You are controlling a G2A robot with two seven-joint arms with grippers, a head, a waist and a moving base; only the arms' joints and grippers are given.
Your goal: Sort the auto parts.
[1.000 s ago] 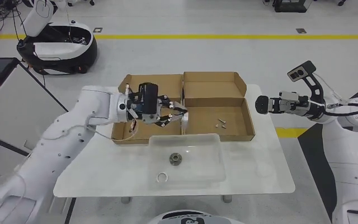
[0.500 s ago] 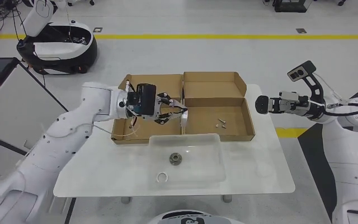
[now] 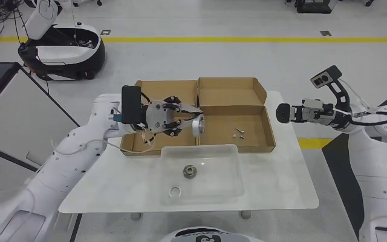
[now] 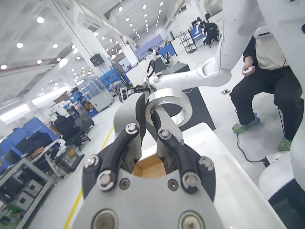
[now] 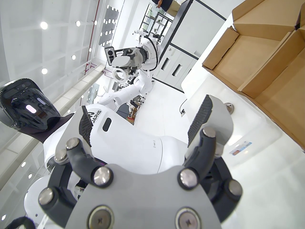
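From above, the metal ring (image 3: 197, 126) is seen nearly edge-on and partly covered by the left gripper (image 3: 188, 121), and that arm's wrist hides much of the floor of the left cardboard box (image 3: 154, 88). The tiny fasteners (image 3: 240, 132) in the right cardboard box (image 3: 233, 97) are small but can be made out. The ring (image 4: 170, 93) is a broad, smooth band of bright silver metal with a wide bore. It is held off the surface, just beyond the far edge of the clear tray (image 3: 217, 157), over the wall that the two boxes share. The left gripper (image 4: 147, 110) is clamped on the band's wall, one finger outside and the other through the bore, with its arm stretched level across the left box. Inside the tray lie a small hub-like part (image 3: 190, 171) and a pale washer (image 3: 175, 192). The right gripper (image 3: 283, 112) hangs well to the right of the tray, past the table's edge, and its ridged fingers (image 5: 200, 117) are spread wide around nothing.
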